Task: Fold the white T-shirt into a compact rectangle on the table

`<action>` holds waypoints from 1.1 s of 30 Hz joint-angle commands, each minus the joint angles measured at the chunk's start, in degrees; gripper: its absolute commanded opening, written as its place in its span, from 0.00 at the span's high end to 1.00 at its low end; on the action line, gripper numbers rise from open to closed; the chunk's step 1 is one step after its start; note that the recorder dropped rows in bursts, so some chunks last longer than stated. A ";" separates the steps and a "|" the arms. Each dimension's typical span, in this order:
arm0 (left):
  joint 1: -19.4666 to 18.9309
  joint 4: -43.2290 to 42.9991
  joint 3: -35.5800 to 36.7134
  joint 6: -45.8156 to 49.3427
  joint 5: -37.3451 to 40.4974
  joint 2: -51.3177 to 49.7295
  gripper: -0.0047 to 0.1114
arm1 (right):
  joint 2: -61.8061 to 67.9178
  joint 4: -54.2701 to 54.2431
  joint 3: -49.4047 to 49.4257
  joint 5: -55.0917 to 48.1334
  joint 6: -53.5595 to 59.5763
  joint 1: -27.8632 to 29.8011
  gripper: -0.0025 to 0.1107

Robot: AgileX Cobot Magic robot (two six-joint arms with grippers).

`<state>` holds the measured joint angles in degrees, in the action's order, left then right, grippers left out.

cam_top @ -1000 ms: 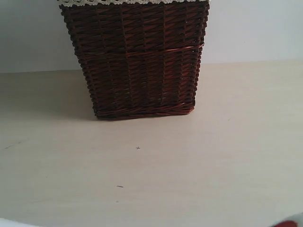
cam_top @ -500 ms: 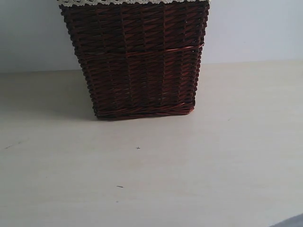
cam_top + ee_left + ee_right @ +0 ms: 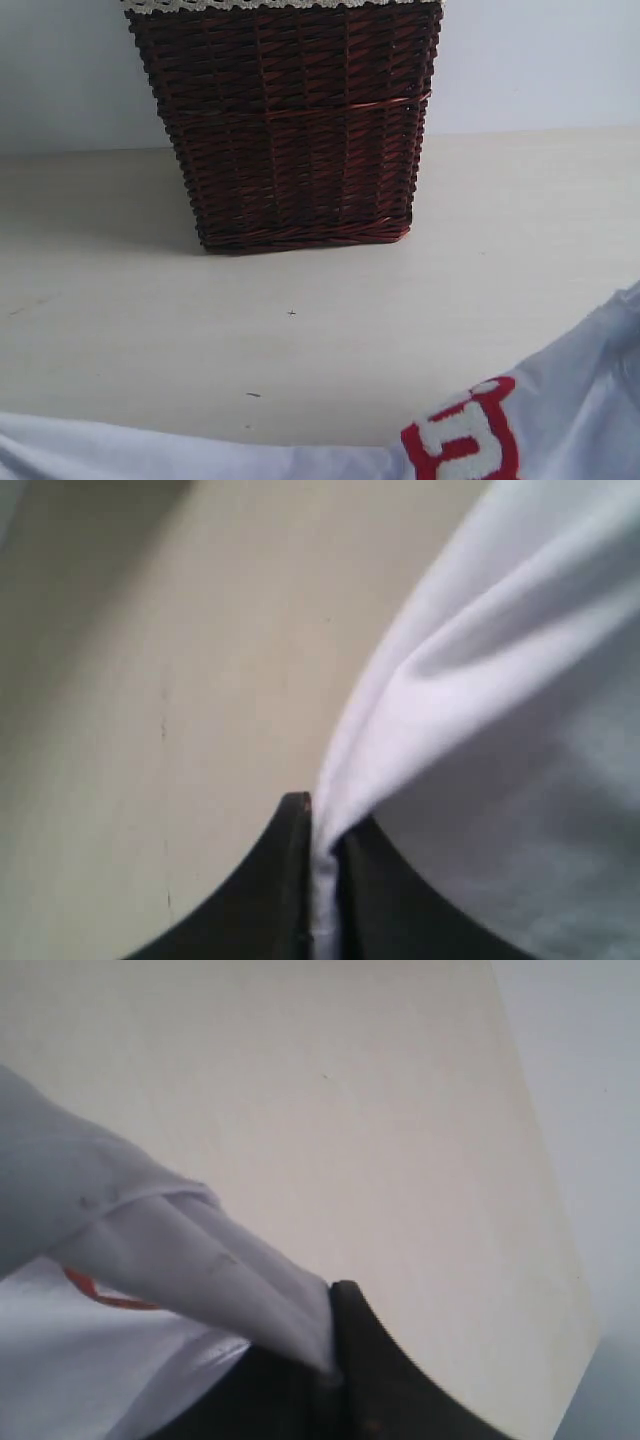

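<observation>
White T-shirt (image 3: 585,395): hanging by two gripped spots and draping between them across the near edge of the exterior view. Climbing high toward the right-hand pincer's side, sagging low toward the left-hand one. Showing one fuzzy white letter outlined in thick red (image 3: 462,440) on the higher part. Impossible to tell whether the sagging stretch is touching the bench.

Left pincer (image 3: 322,830): clamping together on a bunched white fold of the shirt. Pressing the cloth from both sides with dark fingers (image 3: 265,890), leaving only a thin strip of fabric showing between them. Cloth fanning out from the tips in soft, broad folds, spreading away from the pincer above the bench.

Right pincer (image 3: 328,1365): likewise squeezing together on a gathered edge of the shirt. Cloth tapering into the tips from a wider rolled fold, with a sliver of red outline (image 3: 105,1295) peeking out under that fold, near the pincer.

Bench (image 3: 300,340): stretching pale and smooth beyond both pincers, carrying a tiny dark speck (image 3: 291,313) past the shirt's edge.

Dark wicker basket (image 3: 290,130): standing upright on the bench, well beyond both pincers and apart from the shirt. Lace-trimmed lining (image 3: 280,5) folding over its rim, pale wall (image 3: 540,60) rising behind.
</observation>
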<state>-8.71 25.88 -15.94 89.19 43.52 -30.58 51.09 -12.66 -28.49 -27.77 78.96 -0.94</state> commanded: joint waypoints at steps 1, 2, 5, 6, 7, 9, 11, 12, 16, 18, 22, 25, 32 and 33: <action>-0.04 8.20 0.09 13.24 -10.67 -12.48 0.96 | 7.02 -0.51 0.24 13.10 0.40 0.22 0.98; -0.04 10.35 0.09 16.03 -13.38 -15.35 0.96 | 8.29 -0.51 0.24 15.33 0.40 0.22 0.98; -0.04 17.59 -0.26 25.28 -20.61 -24.94 0.96 | 12.26 -0.51 0.24 21.61 0.40 0.22 0.98; -0.04 19.43 -0.26 27.79 -21.30 -26.59 0.96 | 12.78 -0.51 0.24 22.41 0.40 0.22 0.98; -0.04 20.98 -0.36 30.56 -21.56 -28.04 0.96 | 13.51 -0.51 0.24 23.47 0.40 0.22 0.98; -0.04 23.68 -1.46 31.00 -21.56 -30.93 0.96 | 14.55 -0.51 0.13 25.04 0.40 0.22 0.98; -0.04 29.26 -3.41 31.00 -21.44 -32.74 0.95 | 15.02 -0.72 0.13 26.37 0.40 0.22 0.92; -0.04 31.89 -4.08 31.00 -21.44 -33.39 0.93 | 15.02 -0.72 0.13 26.37 0.40 0.22 0.89; -0.04 40.01 -7.36 31.00 -21.20 -36.21 0.72 | 15.02 -0.82 0.13 26.46 0.29 0.22 0.72; -0.04 42.57 -8.61 31.00 -21.32 -37.67 0.54 | 15.02 -0.95 0.13 27.25 0.07 0.22 0.60; -0.04 48.50 -9.75 31.00 -21.99 -40.03 0.23 | 15.02 -0.95 0.13 34.97 -4.79 0.22 0.43; -0.04 48.50 -9.75 31.00 -25.63 -40.25 0.23 | 15.02 -0.95 0.13 43.72 -9.15 0.22 0.42; -0.04 48.50 -9.75 31.00 -37.41 -35.29 0.75 | 11.97 -0.95 0.13 49.12 -13.79 0.22 0.42; -0.04 48.50 -9.75 31.00 -37.41 -33.27 0.86 | 10.71 -0.95 0.13 49.12 -13.79 0.22 0.43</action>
<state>-8.71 73.51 -25.25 120.13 8.28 -67.69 64.43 -13.56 -28.49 19.80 66.21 -0.94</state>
